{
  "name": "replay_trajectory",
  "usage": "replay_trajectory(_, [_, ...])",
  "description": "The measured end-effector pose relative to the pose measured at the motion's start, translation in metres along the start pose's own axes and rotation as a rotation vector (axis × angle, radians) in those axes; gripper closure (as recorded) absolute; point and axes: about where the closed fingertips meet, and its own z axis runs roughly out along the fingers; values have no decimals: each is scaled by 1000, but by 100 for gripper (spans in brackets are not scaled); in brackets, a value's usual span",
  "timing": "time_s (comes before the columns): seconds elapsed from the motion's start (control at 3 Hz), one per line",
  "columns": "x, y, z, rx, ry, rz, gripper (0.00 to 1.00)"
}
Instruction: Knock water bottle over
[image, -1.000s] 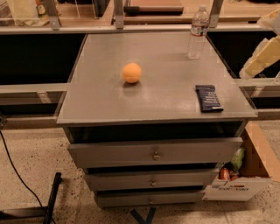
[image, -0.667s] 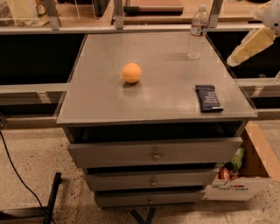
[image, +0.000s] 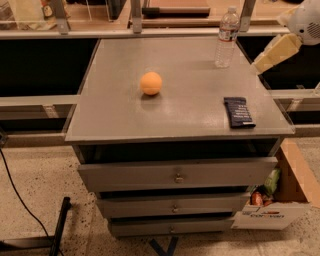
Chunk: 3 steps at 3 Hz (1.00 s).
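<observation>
Water bottle (image: 226, 37) is the target. It stands upright at the far right corner of the worktop (image: 175, 117), white cap on top.

From near to far: at the front are the drawers (image: 177, 174), the top one pulled out a little, and a cardboard box (image: 295, 192) sits on the floor at the right. On the worktop, near the front right edge, lies a dark packet (image: 238, 111). Farther in, approx. at the middle, sits an orange ball (image: 151, 83), well apart from the bottle. The end effector (image: 272, 56) hangs beyond the worktop's right edge, near the bottle on its right and not touching it. If it is spread or pressed together, I cannot tell.

To do the step well, I think the push should go sideways, right to left, and meet the bottle high, near shoulder or cap, so that it tips and does not only slide. A low contact would prob. just shove it along. Ball and packet lie well apart from that fall path. Keep the move short, so the bottle does not roll off the far edge.
</observation>
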Motion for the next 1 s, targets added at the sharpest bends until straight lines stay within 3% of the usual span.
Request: replay_trajectory(1.0, [-19,-29,50,29,-188,116,0])
